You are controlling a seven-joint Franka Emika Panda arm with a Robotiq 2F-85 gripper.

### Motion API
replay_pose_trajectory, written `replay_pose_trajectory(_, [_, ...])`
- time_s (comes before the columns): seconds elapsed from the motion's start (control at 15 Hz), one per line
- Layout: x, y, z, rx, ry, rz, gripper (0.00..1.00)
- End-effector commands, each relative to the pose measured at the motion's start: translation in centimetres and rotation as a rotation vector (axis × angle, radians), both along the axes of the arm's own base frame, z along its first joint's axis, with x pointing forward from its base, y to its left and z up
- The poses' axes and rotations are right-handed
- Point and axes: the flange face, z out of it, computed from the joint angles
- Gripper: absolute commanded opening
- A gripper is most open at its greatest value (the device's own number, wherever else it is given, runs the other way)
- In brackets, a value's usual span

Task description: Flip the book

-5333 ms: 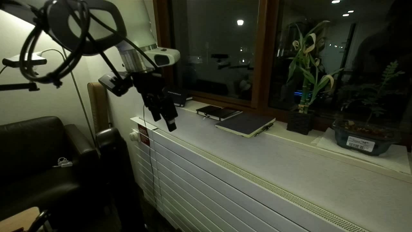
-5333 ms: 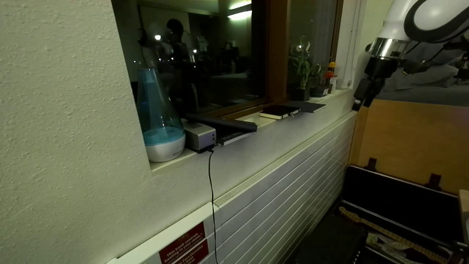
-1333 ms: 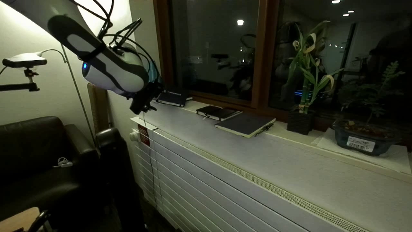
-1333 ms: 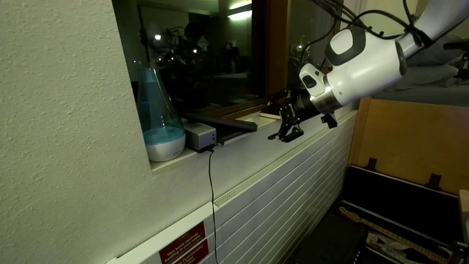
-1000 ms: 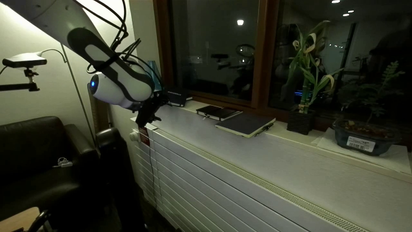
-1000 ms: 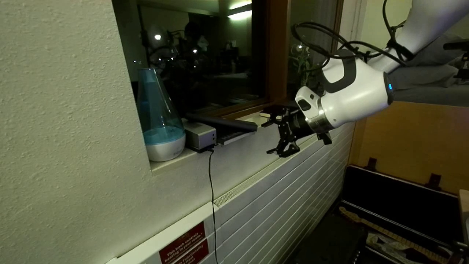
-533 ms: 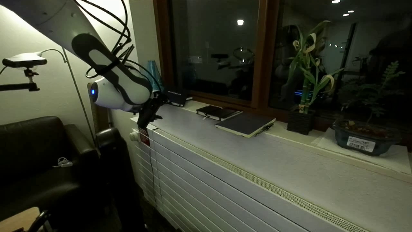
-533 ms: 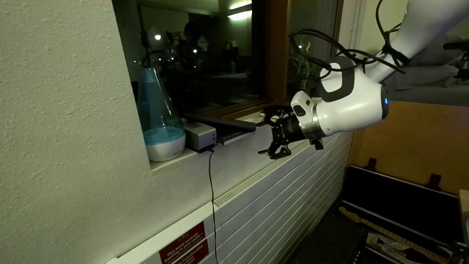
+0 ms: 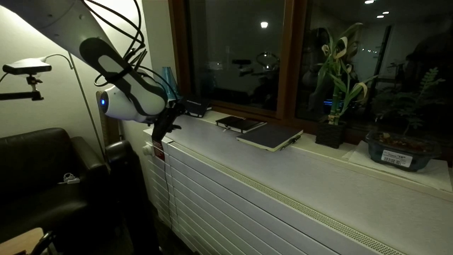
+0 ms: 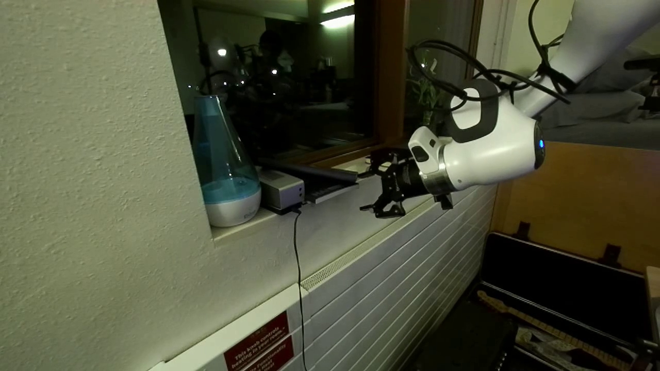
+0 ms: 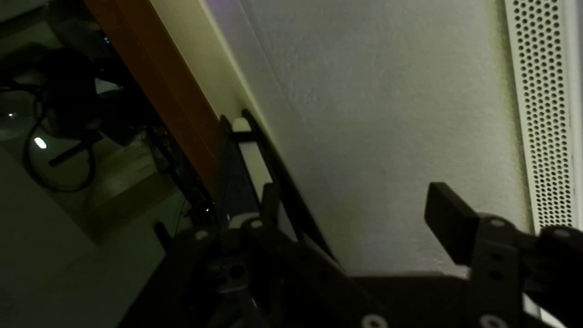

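book (image 11: 258, 167) partly behind the hand (image 11: 356, 200)

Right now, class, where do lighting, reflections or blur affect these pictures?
In both exterior views, the window glass mirrors the room and shows bright spots; in an exterior view, the upper-left wall is bright while the black armchair loses detail; in the wrist view, the hand is dark and soft-edged.
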Motion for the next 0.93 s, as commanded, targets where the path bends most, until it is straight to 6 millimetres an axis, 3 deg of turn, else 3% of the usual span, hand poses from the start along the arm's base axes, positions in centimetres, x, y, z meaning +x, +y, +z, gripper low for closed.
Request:
replay_pose_trajectory(0.0, [0.3, -1.2, -0.1, 0.019, -0.011, -0.036, 0.53])
replay_pose_trajectory(0.53, [0.6, -2.6, -0.3, 0.028, -0.001, -0.063, 0.02])
replay_pose_trajectory(0.87, [0.7, -3.2, -0.3, 0.047, 0.004, -0.080, 0.00])
